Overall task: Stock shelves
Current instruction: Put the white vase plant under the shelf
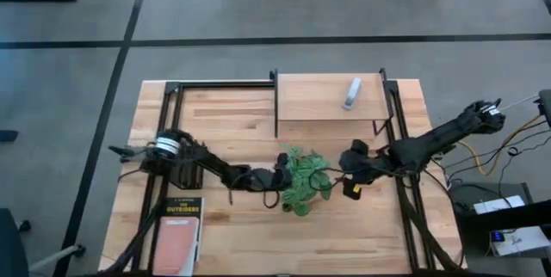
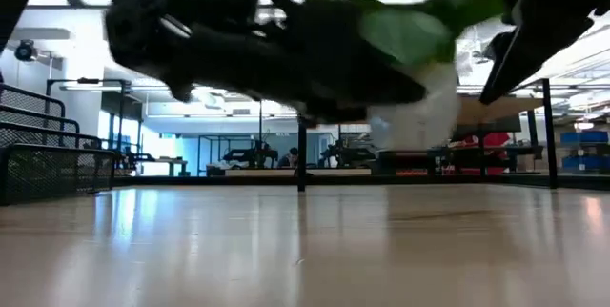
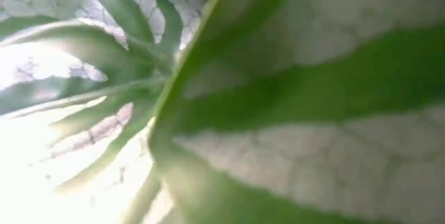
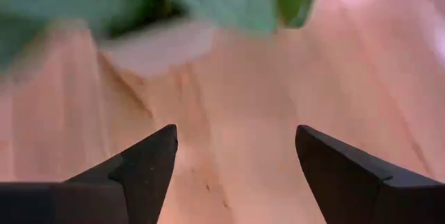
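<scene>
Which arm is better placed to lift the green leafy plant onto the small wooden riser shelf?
Left, probably. The left gripper is in the green leafy plant, leaves filling its wrist view. The right gripper sits beside it, jaws open over bare tabletop, though nearer the light wood riser shelf.

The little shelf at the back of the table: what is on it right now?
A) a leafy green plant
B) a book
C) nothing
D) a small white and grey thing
D: a small white and grey thing lies alone on the little shelf.
</scene>
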Motion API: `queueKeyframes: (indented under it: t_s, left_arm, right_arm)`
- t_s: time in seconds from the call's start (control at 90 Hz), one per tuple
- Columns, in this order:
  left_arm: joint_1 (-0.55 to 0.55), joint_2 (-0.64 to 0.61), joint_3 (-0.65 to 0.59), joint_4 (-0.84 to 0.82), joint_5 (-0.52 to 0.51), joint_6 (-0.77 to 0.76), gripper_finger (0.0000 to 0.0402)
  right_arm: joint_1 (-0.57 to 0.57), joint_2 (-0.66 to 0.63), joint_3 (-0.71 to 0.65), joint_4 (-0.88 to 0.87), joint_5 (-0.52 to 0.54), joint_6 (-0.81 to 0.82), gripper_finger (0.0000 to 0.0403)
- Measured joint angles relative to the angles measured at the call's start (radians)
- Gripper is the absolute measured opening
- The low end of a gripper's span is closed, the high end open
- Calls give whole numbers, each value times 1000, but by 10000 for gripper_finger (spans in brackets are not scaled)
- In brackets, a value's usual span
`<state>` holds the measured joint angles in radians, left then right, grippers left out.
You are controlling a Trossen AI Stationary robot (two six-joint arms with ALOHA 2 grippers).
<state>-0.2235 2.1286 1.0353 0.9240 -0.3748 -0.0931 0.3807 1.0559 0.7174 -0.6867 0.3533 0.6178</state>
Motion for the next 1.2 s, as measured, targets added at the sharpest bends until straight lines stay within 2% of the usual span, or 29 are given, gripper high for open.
queueKeyframes:
  t_s: [0.144,0.244,0.5,0.656,0.822,0.978,1.2]
  left_arm:
    - [24,87,106,-7,-135,-28,277]
    - [47,131,153,-8,-170,-84,276]
    - [84,224,313,-32,-185,-108,278]
    - [106,259,402,-127,-295,-74,285]
    - [151,259,425,-146,-343,-165,288]
    - [189,259,417,-203,-343,-305,287]
    - [202,259,421,-214,-343,-293,288]
  right_arm:
    - [7,-71,0,-143,120,86,241]
    - [5,-98,0,-194,163,114,227]
    - [1,-111,-1,-213,206,139,202]
    - [1,-106,-1,-203,213,144,200]
    - [1,-96,-2,-190,224,144,207]
    - [1,-84,-2,-182,230,143,215]
    - [0,-69,-2,-152,252,127,222]
